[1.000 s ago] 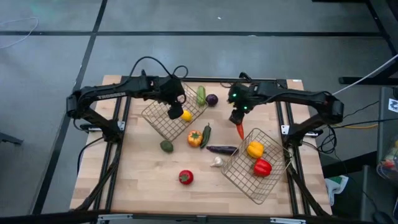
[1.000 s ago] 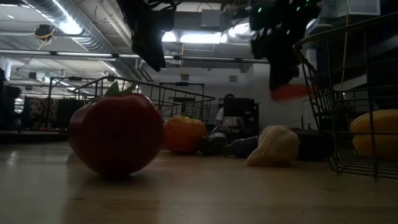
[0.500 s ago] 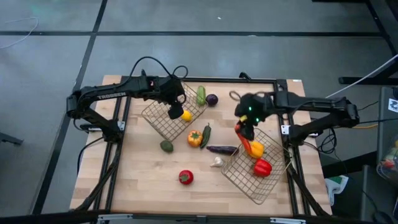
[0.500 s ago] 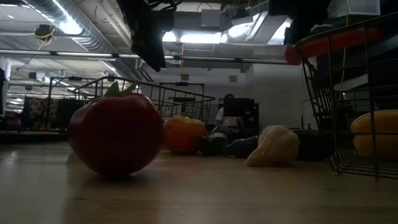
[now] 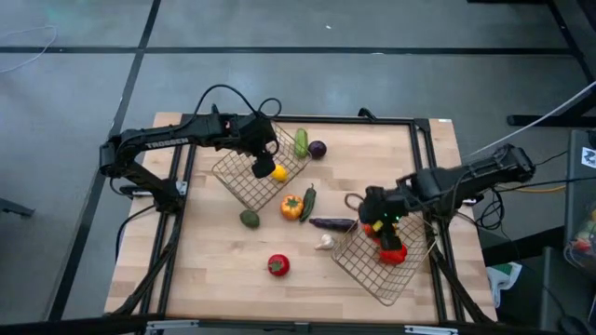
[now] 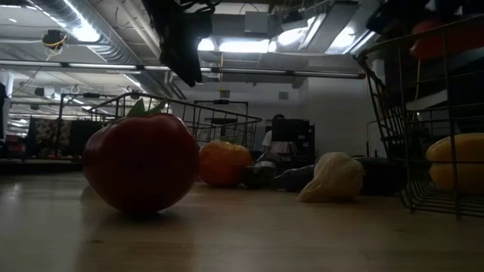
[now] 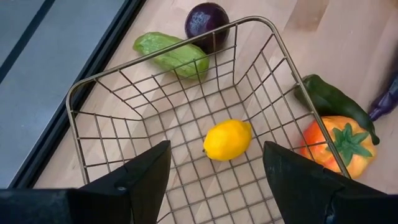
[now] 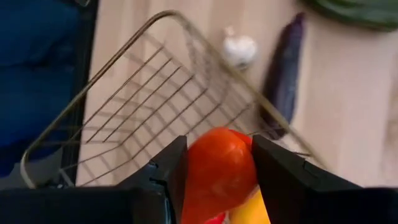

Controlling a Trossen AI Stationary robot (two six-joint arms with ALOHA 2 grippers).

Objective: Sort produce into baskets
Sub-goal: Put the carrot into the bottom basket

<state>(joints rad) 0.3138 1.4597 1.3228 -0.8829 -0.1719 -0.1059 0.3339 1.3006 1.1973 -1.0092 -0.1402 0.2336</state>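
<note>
One lemon (image 7: 227,139) inside left basket (image 7: 99,90)

Tabletop (image 5: 214,270) — light wood planks, bordered by a black metal frame (image 5: 182,186). Surrounding floor (image 5: 74,102) — grey, crossed by dark seams. Beyond the tabletop: ceiling strip lights (image 6: 242,45), a duct (image 6: 98,41), and a seated person (image 6: 274,140) in the background.

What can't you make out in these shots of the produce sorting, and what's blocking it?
- High view: the right gripper covers part of the right basket; the yellow pepper there is hidden.
- Right wrist view: the orange piece held between the fingers fills the foreground, its tip cut off.
- Low view: the tomato blocks the table behind it.
</note>
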